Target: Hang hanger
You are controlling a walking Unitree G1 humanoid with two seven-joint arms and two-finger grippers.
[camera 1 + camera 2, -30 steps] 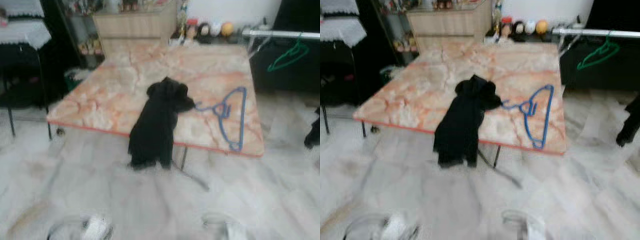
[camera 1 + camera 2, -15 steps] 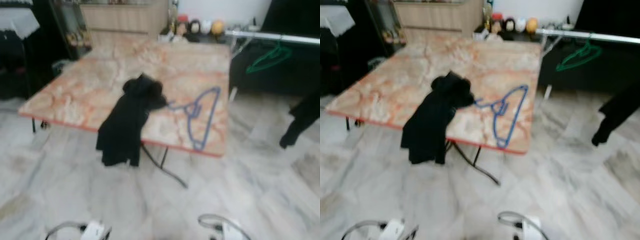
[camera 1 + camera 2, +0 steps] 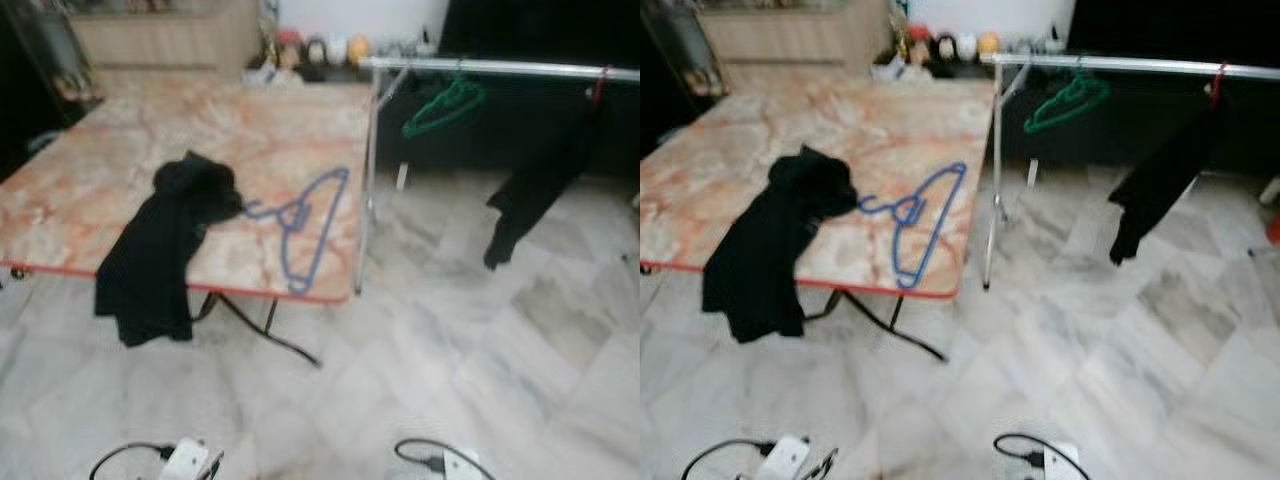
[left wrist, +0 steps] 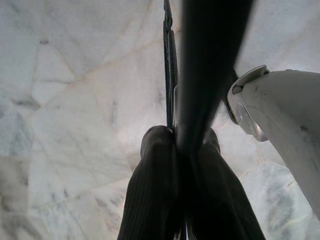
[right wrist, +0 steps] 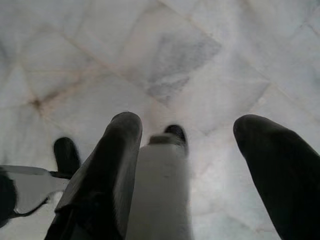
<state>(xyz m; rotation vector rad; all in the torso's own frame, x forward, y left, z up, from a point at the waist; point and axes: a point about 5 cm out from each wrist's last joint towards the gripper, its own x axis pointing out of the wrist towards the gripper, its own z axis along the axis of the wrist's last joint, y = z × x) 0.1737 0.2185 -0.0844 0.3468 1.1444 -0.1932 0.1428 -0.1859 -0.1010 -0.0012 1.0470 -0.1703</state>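
A blue hanger lies flat near the right edge of the marbled table. Its hook touches a black garment that droops over the table's front edge. To the table's right stands a metal clothes rail carrying a green hanger and a hanging black garment. In the left wrist view my left gripper is shut on a thin black bar, above the pale floor. My right gripper is open over the floor, with nothing between its fingers.
The two white boxes with black cables close in front of me are parts of my own arms, above the marble floor. A rail post stands right beside the table's corner. Small ornaments line the back wall. Open floor spreads under the rail.
The whole picture has shifted left, so the camera has turned right. The rail's right part and its hanging black garment have come into view. The hanger and garment on the table lie as before.
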